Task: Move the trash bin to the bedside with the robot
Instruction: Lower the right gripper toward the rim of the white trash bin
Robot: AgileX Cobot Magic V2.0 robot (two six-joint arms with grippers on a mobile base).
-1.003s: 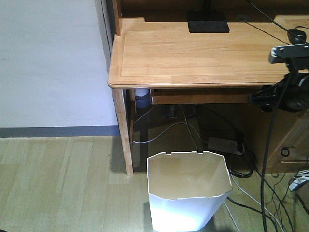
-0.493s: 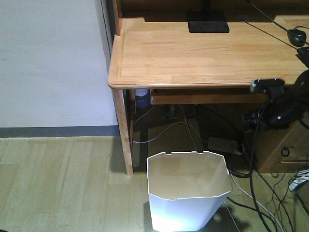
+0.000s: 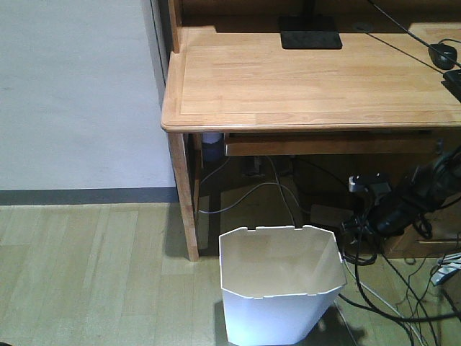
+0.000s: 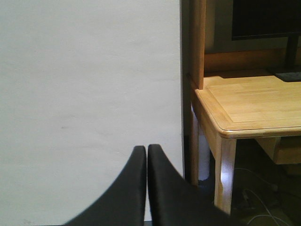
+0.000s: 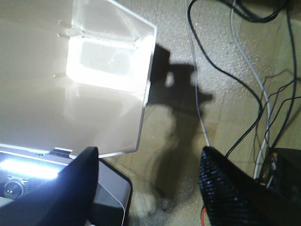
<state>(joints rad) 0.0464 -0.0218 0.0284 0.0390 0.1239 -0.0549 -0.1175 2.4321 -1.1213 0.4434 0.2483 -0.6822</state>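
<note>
trash bin: upright on the wood floor, just in front of the worktop, near its front left leg; looks empty, cream inside, notched rim facing up.
bin from right wrist view: rim and inside fill the upper left; one rim corner sits close ahead of the pincer.
bedside: not in any view; no bed frame or quilt visible, only wall, worktop and floor.
right arm: low, under the worktop edge, to the right of the bin, apart from it in the front view.
right pincer: released, fingers spread wide, nothing between them; over bare floor just beside the bin wall, not touching it as far as I can tell.
left pincer: clenched, tips pressed together, holding nothing; pointed at the wall, away from the bin.
cables: loose tangle on the floor right of the bin, near the right arm; snag risk, judged.
progress: early. Bin not gripped, not lifted, not moved from the worktop.
left to do: close on the rim, lift or drag the bin, drive the base to the bedside, set it down.
</note>
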